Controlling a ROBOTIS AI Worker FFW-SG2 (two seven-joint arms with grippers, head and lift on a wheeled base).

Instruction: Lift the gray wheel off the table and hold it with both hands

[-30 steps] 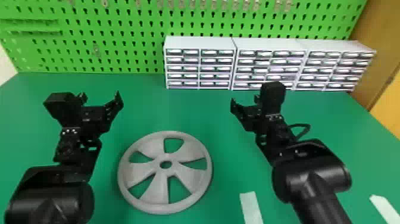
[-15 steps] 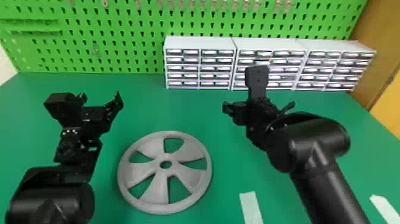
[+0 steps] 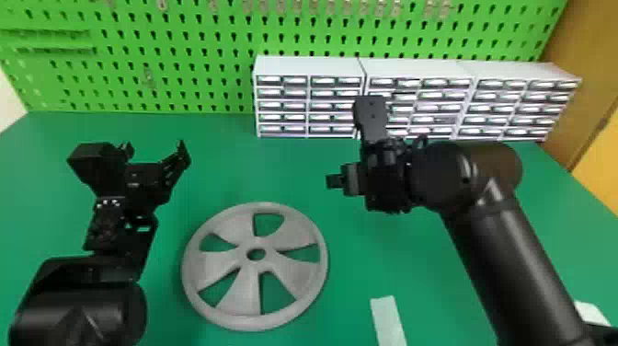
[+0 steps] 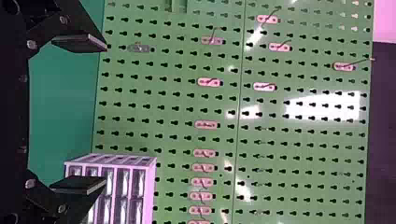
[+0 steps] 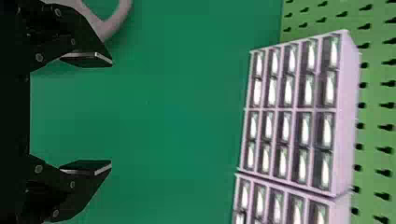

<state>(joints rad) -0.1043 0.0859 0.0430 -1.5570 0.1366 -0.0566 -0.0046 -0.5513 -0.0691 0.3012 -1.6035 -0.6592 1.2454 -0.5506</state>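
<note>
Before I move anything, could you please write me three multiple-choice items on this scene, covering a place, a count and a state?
1. Where is the gray wheel?
A) Hanging on the pegboard
B) Flat on the table
C) On top of the drawer units

2. How many white drawer units stand along the back?
A) One
B) Five
C) Three

3. How is the right gripper?
A) Open and empty
B) Shut on the wheel
C) Holding a drawer

1: B, the head view shows it lying on the green surface.
2: C, three cabinets stand side by side.
3: A, its fingers are spread, with nothing between them.
</note>
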